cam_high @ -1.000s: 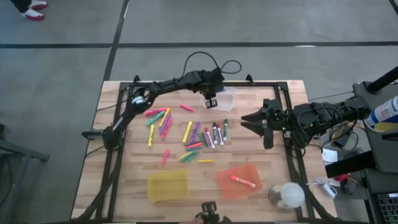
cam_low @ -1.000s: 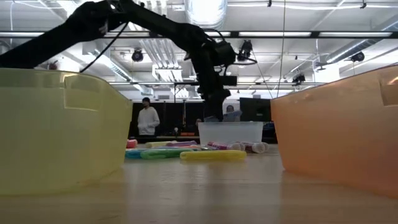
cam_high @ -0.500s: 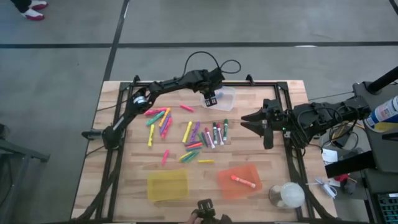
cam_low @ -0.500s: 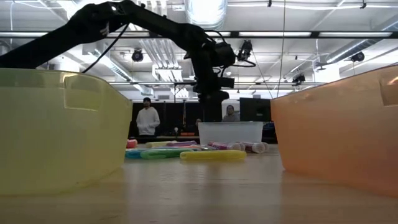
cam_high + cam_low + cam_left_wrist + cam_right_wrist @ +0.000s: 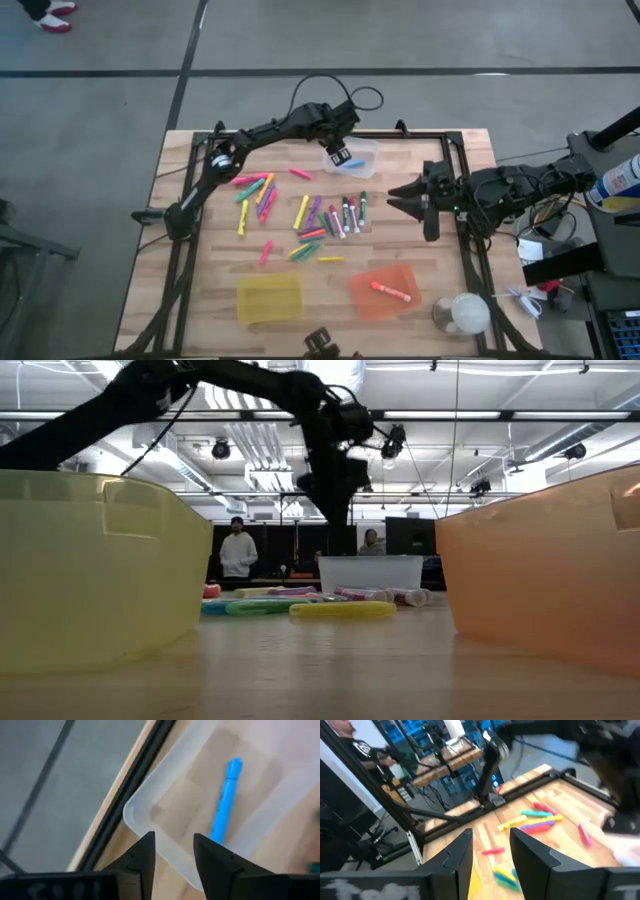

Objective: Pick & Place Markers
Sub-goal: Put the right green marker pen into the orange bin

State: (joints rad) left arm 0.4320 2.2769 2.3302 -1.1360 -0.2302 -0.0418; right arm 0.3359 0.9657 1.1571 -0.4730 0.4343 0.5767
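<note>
My left gripper (image 5: 341, 156) had lifted higher than a second earlier, fingers parted and empty, one blue marker (image 5: 226, 800) lying below in the single clear bin (image 5: 364, 152).

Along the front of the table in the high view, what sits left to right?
Yellow bin → orange bin, with an orange marker lying in it → a round whitish object at the table's right front corner.
</note>
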